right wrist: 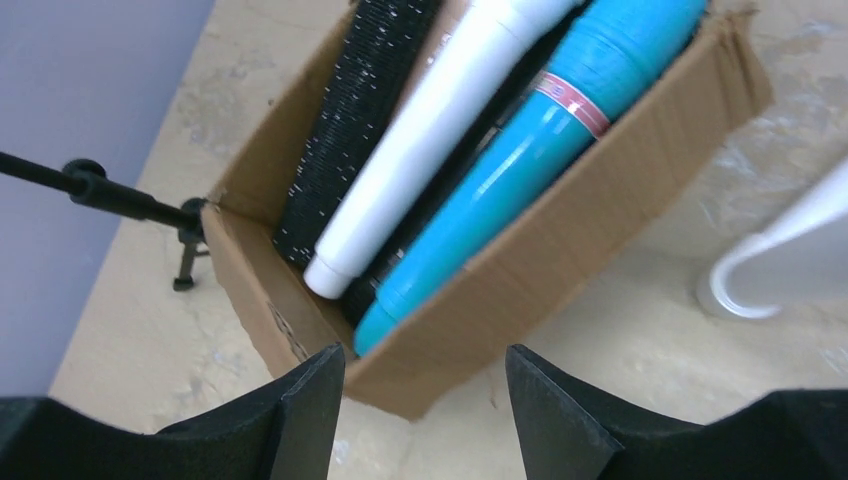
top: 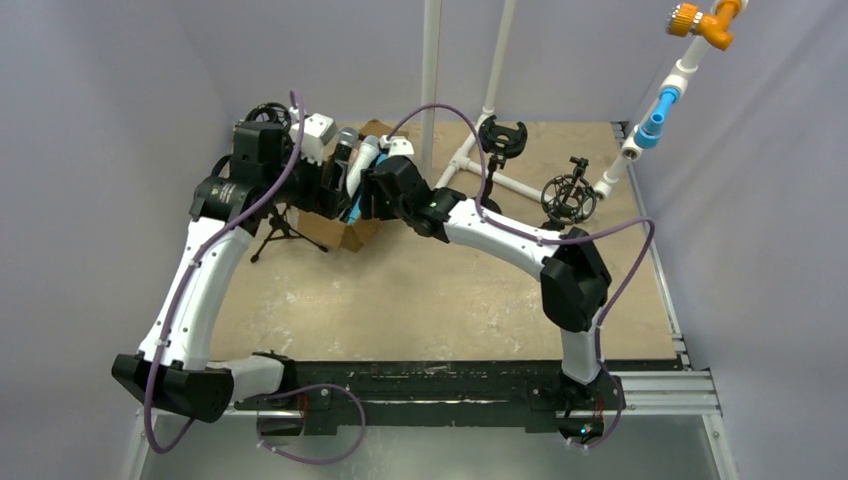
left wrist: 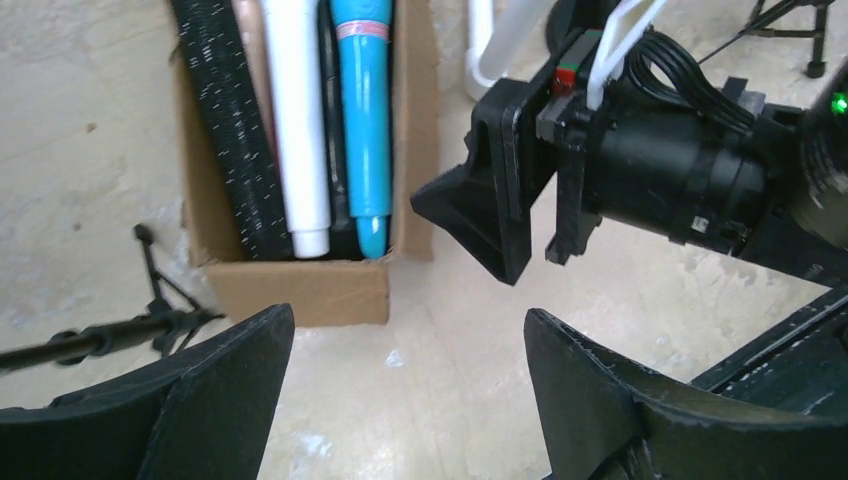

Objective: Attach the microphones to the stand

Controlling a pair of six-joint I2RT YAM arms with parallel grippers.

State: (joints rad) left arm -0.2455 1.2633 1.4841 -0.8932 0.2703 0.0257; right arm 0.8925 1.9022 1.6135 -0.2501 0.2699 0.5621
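Note:
A cardboard box (top: 345,232) holds several microphones. In the left wrist view the box (left wrist: 300,292) shows a black glitter microphone (left wrist: 235,120), a white one (left wrist: 295,120) and a blue one (left wrist: 362,110) lying side by side. The right wrist view shows the same box (right wrist: 560,230) with the blue (right wrist: 540,130), white (right wrist: 430,130) and black glitter (right wrist: 355,120) microphones. My left gripper (left wrist: 405,345) is open and empty above the table, just in front of the box. My right gripper (right wrist: 425,365) is open and empty, hovering over the box's near wall by the blue microphone's tail.
A white pipe stand (top: 470,150) with a black clip (top: 503,135) and a black shock mount (top: 570,195) stands at the back right. A small black tripod (top: 280,230) stands left of the box. The two grippers are close together over the box (left wrist: 490,215).

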